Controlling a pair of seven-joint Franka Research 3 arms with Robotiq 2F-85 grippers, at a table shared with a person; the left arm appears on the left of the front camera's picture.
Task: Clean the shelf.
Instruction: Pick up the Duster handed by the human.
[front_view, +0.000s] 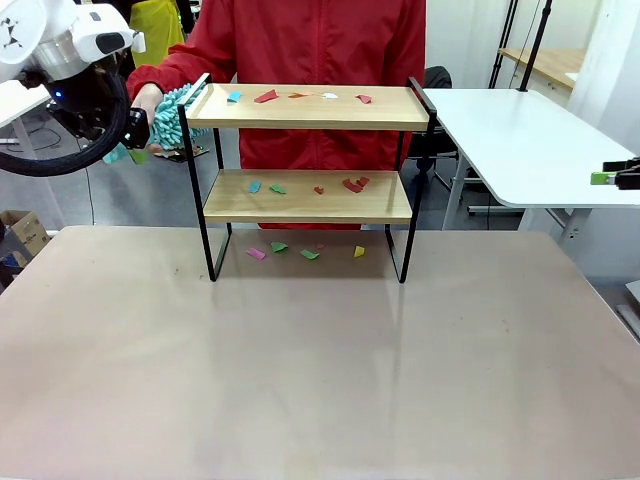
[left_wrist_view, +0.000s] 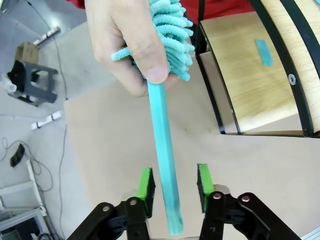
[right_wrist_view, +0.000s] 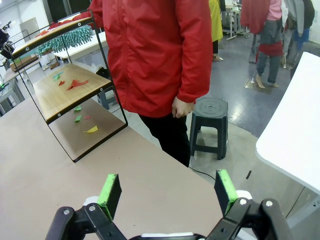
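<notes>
The shelf (front_view: 300, 110) stands at the table's far middle, a two-tier rack with light wooden boards and a black frame. Coloured paper scraps (front_view: 352, 184) lie on both boards and on the table under it. At its left end a person's hand (front_view: 150, 100) holds a teal fluffy duster (front_view: 177, 115). My left gripper (front_view: 135, 132) is right beside it. In the left wrist view the duster's handle (left_wrist_view: 164, 165) runs down between the closing left gripper (left_wrist_view: 175, 182), close to one green pad (left_wrist_view: 145, 182); the shelf (left_wrist_view: 235, 75) is at upper right. My right gripper (right_wrist_view: 167, 192) is open and holds nothing.
A person in a red jacket (front_view: 320, 40) stands behind the shelf. A white side table (front_view: 520, 140) sits at the right, with my right gripper (front_view: 612, 178) by its edge. A black stool (right_wrist_view: 210, 112) stands on the floor. The brown table (front_view: 320, 360) spreads in front.
</notes>
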